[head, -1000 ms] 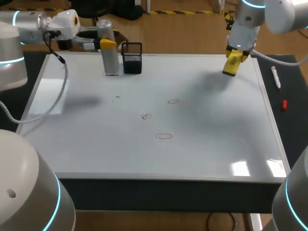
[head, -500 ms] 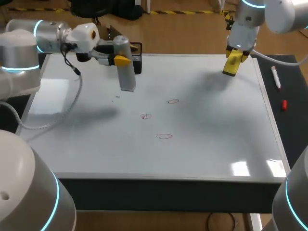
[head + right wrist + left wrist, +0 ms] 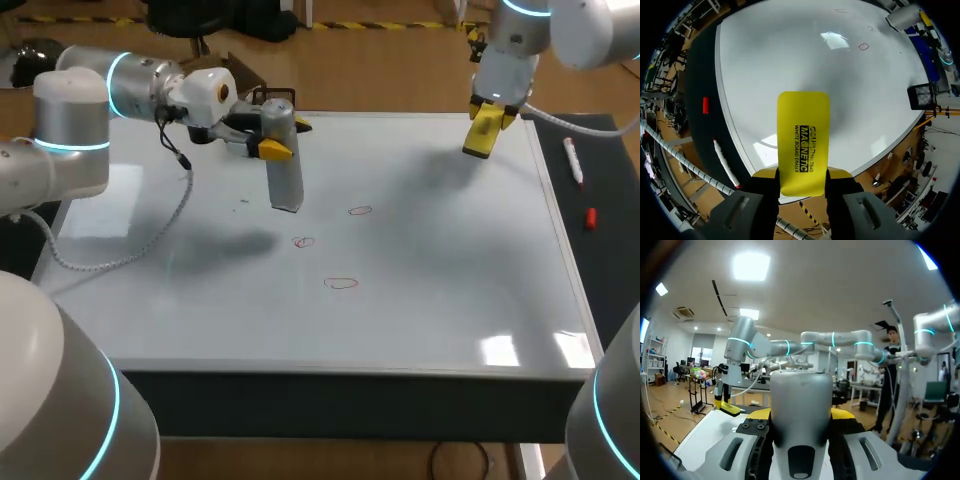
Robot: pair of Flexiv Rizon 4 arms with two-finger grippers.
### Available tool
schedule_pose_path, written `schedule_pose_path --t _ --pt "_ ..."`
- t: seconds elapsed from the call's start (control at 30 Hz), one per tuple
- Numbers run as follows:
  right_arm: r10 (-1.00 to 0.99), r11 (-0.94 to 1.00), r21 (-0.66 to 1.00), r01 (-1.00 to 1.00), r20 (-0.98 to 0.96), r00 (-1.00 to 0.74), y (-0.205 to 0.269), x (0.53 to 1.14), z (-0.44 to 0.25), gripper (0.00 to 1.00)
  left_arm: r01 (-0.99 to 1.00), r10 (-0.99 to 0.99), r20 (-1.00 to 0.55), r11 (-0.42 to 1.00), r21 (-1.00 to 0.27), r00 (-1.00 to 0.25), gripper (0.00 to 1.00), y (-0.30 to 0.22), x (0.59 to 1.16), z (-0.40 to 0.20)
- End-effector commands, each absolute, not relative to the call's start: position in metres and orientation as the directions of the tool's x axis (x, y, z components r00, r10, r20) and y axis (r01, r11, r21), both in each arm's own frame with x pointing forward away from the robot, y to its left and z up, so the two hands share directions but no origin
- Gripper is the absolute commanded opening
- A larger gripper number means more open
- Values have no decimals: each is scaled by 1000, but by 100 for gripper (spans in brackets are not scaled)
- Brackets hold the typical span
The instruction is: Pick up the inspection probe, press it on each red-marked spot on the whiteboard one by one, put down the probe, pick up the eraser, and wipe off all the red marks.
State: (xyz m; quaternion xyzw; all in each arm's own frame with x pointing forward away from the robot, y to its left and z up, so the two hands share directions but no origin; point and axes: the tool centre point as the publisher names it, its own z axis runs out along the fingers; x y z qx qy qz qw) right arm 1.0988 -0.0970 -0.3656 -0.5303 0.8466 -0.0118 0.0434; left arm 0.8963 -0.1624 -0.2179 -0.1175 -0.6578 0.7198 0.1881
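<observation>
My left gripper is shut on the grey cylindrical probe, which hangs upright with its lower end just above the whiteboard, a little left of and behind the red marks. Three small red circles are drawn mid-board: one at the back, one in the middle and one at the front. In the left wrist view the probe fills the gap between the fingers. My right gripper hangs over the board's back right corner, shut on the yellow eraser.
A black holder stands at the board's back edge, partly hidden behind the probe. A white marker and a red cap lie on the dark mat right of the board. The board's raised rim runs along that side.
My left arm has carried the probe from beside the black holder rightward and forward, toward the red marks. The right arm with the eraser has stayed put.
</observation>
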Motion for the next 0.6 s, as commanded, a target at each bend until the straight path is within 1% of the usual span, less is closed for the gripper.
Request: schedule_pose_path --t 0.03,0.23,0.6 --pt "-900 435 -67 -898 -57 -432 -97 1099 -365 0 -131 493 85 -59 -990 -866 0 -171 899 -229" --pt "-900 435 -67 -898 -57 -432 -97 1099 -365 0 -142 529 106 -27 -990 -842 0 -176 890 -245" --pt "-900 435 -67 -898 -57 -432 -97 1099 -365 0 -138 612 90 -32 -990 -785 0 -175 879 -260"
